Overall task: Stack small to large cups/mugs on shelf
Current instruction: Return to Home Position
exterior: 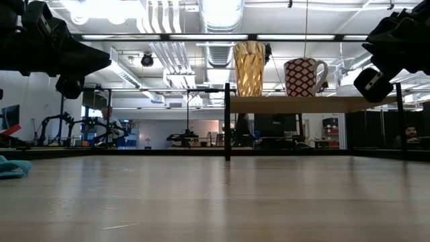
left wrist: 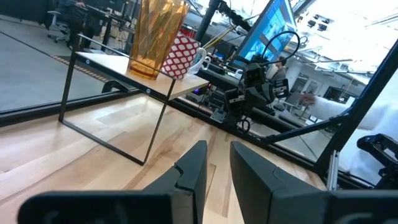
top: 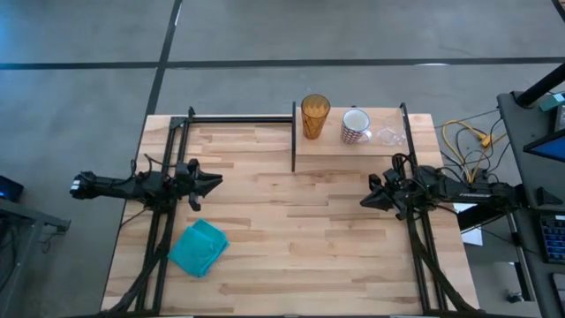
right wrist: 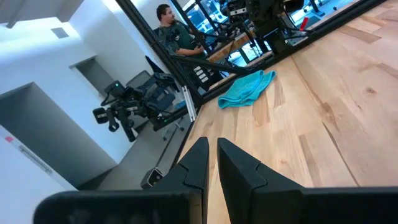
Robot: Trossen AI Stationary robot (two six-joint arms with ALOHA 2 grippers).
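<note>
On the shelf (top: 344, 152), at the table's far right, three vessels stand upright in a row. From left to right they are the amber tumbler (top: 315, 116), the white mug with a red pattern (top: 356, 126) and the tiny clear glass cup (top: 389, 136). The low view shows the tumbler (exterior: 249, 68) and the mug (exterior: 304, 76) resting on the board by their bases. My left gripper (top: 218, 181) hovers over the table's left half, slightly open and pointing right. My right gripper (top: 363, 202) hovers near the shelf's near edge, shut and pointing left. Neither holds anything.
A teal cloth (top: 199, 247) lies folded near the table's near left corner. The shelf's black metal legs (top: 293, 137) stand on the tabletop. Yellow cables (top: 468, 141) lie beyond the table's right edge. A person (right wrist: 171, 28) sits in the room beyond the table. Bare wood spans the table's middle.
</note>
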